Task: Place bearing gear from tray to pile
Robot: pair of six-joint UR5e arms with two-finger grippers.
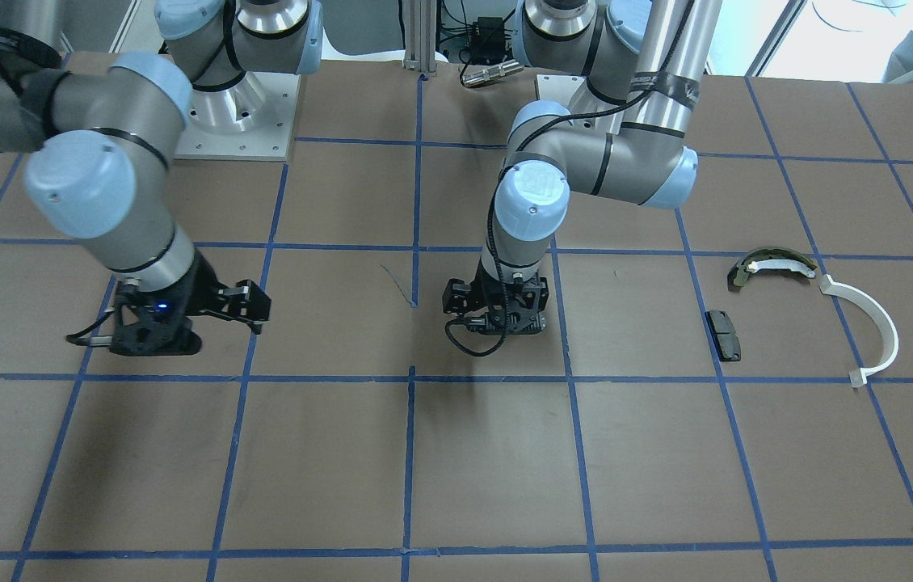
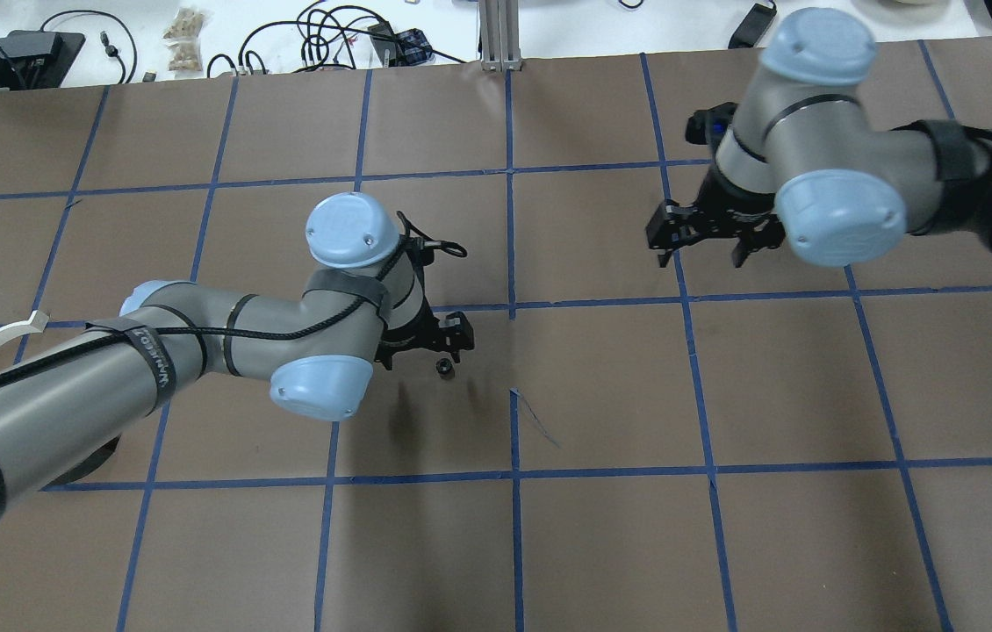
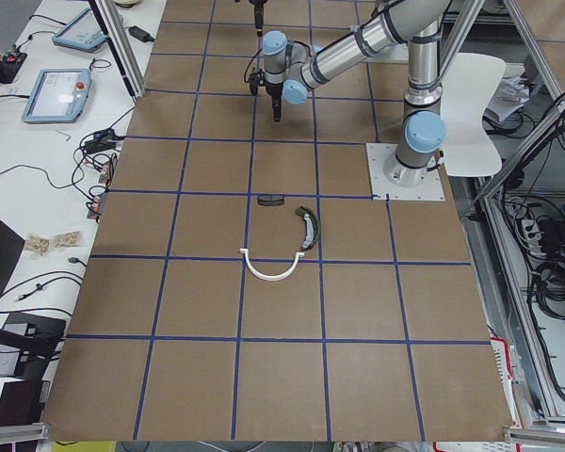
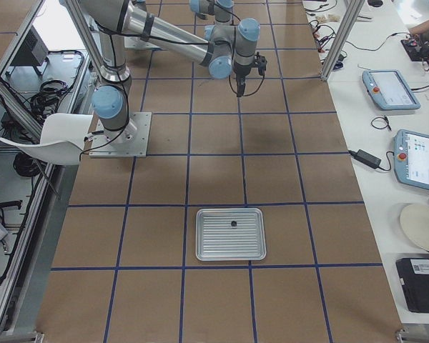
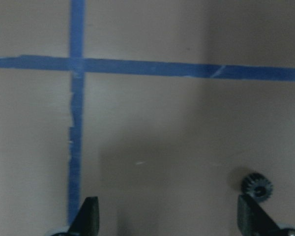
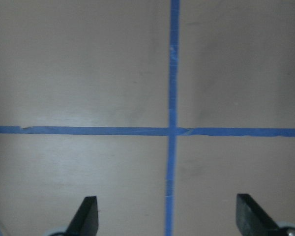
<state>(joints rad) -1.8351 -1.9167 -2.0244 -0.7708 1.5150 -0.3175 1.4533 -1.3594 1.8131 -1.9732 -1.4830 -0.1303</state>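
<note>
A small dark bearing gear [image 2: 442,367] lies on the brown table paper just beside my left gripper [image 2: 443,338]. In the left wrist view the gear [image 5: 257,186] sits right ahead of one fingertip [image 5: 250,216], not between the jaws. My left gripper [image 5: 167,216] is open and empty. My right gripper [image 2: 698,239] is open and empty above bare paper, as the right wrist view [image 6: 167,216] shows. The pile lies far off on my left: a white arc [image 1: 868,323], an olive brake shoe [image 1: 772,267] and a black pad [image 1: 723,334].
A ribbed metal tray [image 4: 207,246] stands at the table's right end, seen only in the exterior right view, with one small dark part [image 4: 233,224] in it. Blue tape lines grid the table. Cables and tablets lie beyond the far edge.
</note>
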